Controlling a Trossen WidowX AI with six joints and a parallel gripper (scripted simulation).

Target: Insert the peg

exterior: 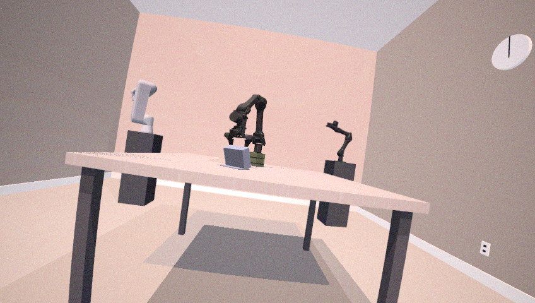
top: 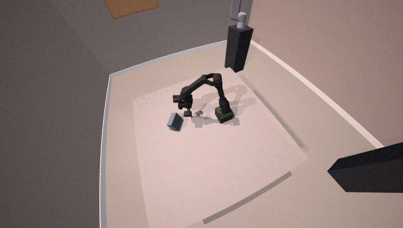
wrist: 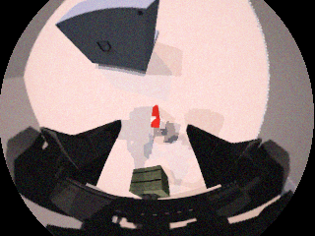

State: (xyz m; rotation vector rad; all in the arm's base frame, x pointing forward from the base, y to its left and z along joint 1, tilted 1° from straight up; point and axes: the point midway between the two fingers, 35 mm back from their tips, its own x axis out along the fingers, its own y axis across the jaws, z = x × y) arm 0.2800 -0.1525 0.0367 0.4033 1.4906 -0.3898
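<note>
The gripper [top: 185, 109] [exterior: 239, 143] [wrist: 154, 125] gapes wide with nothing between its fingers; the red peg [top: 191, 116] [wrist: 156, 118] appears upright below, nearer the table's [top: 197, 169] [exterior: 247, 178] [wrist: 221, 64] upper edge than its lower in the top view

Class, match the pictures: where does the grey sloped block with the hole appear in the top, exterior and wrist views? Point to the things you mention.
Top: the sloped block [top: 176, 122] [exterior: 236, 156] [wrist: 115, 36] is left of centre, to the left of the robot's base.
Exterior: near the middle, on the tabletop, partly in front of the base.
Wrist: upper left, its dark face showing.
Shared landmark: the green base [top: 224, 115] [exterior: 258, 159] [wrist: 149, 182].
</note>
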